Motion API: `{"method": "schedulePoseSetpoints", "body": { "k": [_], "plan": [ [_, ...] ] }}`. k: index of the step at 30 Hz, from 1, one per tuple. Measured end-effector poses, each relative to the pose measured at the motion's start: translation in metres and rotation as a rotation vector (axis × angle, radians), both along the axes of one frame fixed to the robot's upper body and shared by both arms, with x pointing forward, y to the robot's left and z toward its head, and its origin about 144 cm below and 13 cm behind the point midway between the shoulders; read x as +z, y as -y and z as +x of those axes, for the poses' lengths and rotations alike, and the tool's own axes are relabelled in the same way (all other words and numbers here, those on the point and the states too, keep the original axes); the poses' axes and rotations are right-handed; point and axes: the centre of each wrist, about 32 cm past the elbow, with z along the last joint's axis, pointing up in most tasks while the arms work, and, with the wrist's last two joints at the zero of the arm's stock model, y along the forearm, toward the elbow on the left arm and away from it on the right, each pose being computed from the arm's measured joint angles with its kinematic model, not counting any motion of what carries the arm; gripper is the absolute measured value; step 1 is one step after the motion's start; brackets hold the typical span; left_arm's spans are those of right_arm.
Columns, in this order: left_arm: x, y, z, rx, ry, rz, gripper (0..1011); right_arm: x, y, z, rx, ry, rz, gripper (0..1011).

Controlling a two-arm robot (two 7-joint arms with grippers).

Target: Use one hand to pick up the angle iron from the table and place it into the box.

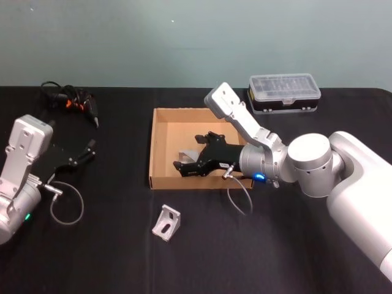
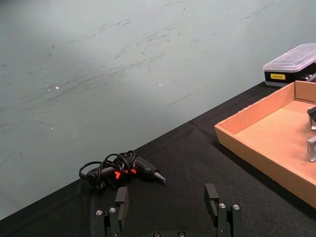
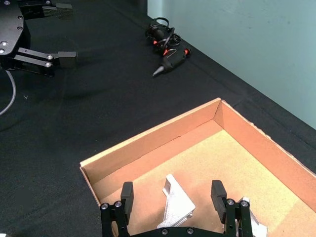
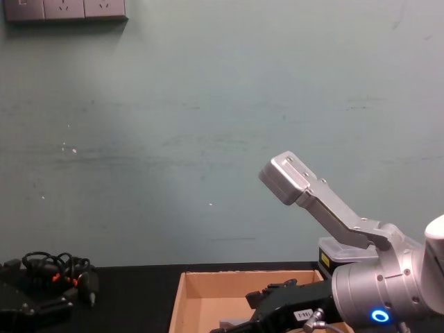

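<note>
Angle iron [image 3: 175, 205] lies on box [image 1: 184, 111] floor between my right gripper's [image 3: 172, 187] spread fingers, touching neither. Second angle iron [image 1: 166, 222] on table [image 1: 110, 257]. Lift straight, clear the wall. Left gripper [image 2: 166, 195] parked, spread.

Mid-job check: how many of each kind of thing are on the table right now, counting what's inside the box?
Cardboard box: 1
Angle irons: 3, one on the table, two in the box
Clear-lidded plastic case: 1
Corded black tool: 1
Total: 6
</note>
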Motion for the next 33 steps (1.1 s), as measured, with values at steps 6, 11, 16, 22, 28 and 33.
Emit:
{"method": "schedulePoseSetpoints", "body": {
  "k": [6,11,16,22,28,33],
  "plan": [
    [0.0,0.0,0.0,0.0,0.0,0.0,1011,0.0,0.0,0.0,0.0,0.0,0.0,1002],
    [0.0,0.0,0.0,0.0,0.0,0.0,1011,0.0,0.0,0.0,-0.001,0.001,0.001,1000],
    [0.0,0.0,0.0,0.0,0.0,0.0,1011,0.005,0.005,-0.009,0.013,0.024,0.017,1000],
    [0.0,0.0,0.0,0.0,0.0,0.0,1011,0.025,0.014,-0.032,0.045,0.064,0.04,1000],
    [0.0,0.0,0.0,0.0,0.0,0.0,1011,0.04,0.017,-0.052,0.08,0.04,0.032,1000],
    [0.0,0.0,0.0,0.0,0.0,0.0,1011,0.052,0.017,-0.072,0.112,-0.011,0.014,1000]
  ]
}}
